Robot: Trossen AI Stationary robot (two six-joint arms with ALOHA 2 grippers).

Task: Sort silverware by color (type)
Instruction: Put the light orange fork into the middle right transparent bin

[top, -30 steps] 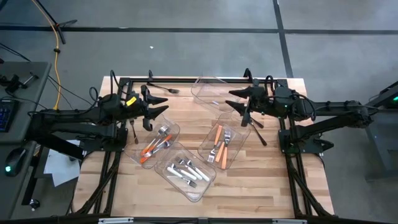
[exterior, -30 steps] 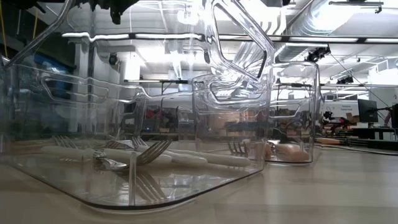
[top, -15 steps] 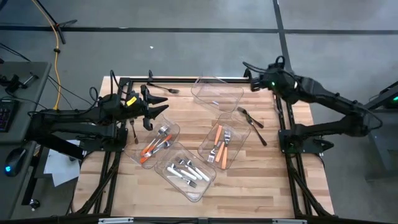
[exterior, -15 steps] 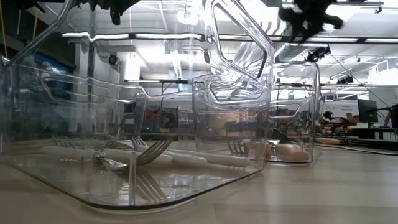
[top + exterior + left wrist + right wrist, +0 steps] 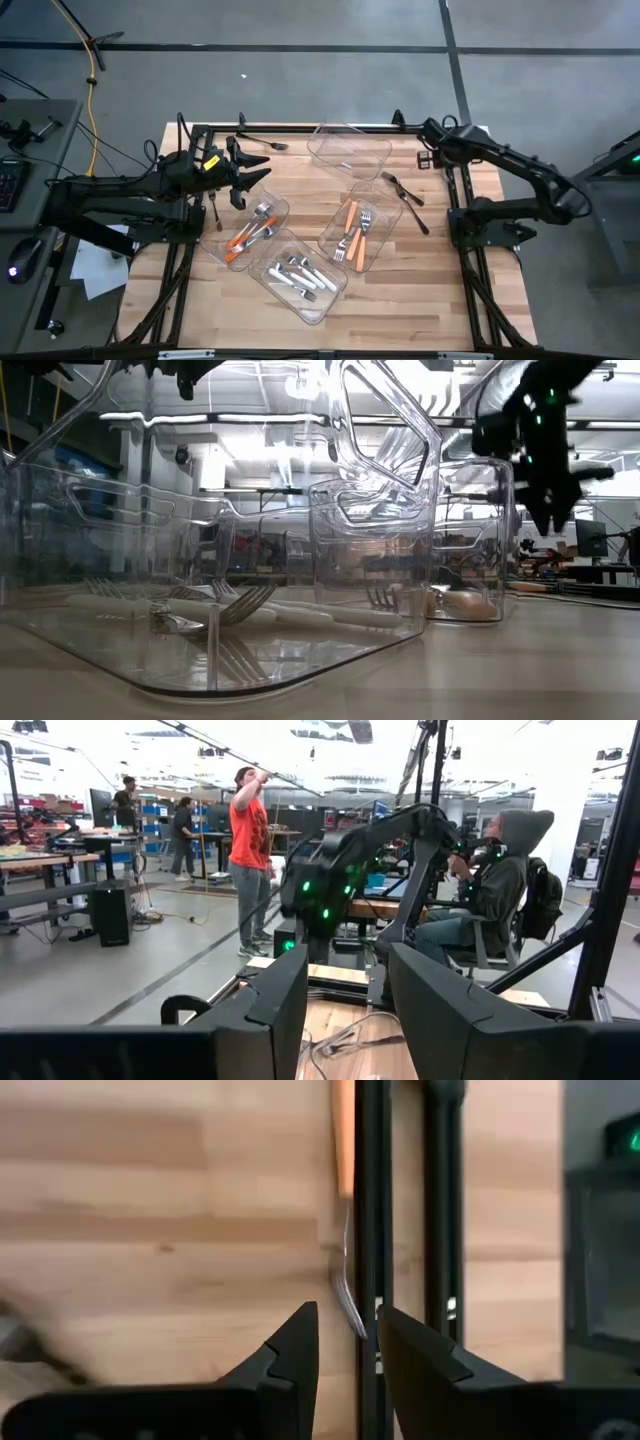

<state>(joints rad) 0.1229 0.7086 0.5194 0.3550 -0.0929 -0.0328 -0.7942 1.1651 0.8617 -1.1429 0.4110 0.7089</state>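
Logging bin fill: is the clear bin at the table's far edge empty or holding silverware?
Empty, as far as the high view shows: the far bin shows only wood through it, while the other three hold utensils.

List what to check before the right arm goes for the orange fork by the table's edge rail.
1. Target in sight: orange-handled fork lies flat on the wood. Ok.
2. Right gripper above the fork's metal end, fingers apart, nothing held. Ok.
3. Room for a finger between the fork and the black frame rail: they lie side by side, very close. Not ok.
4. Left gripper waits at the left rear, open and empty, clear of the right arm. Ok.
5. Bin with orange handles has free space. Ok.
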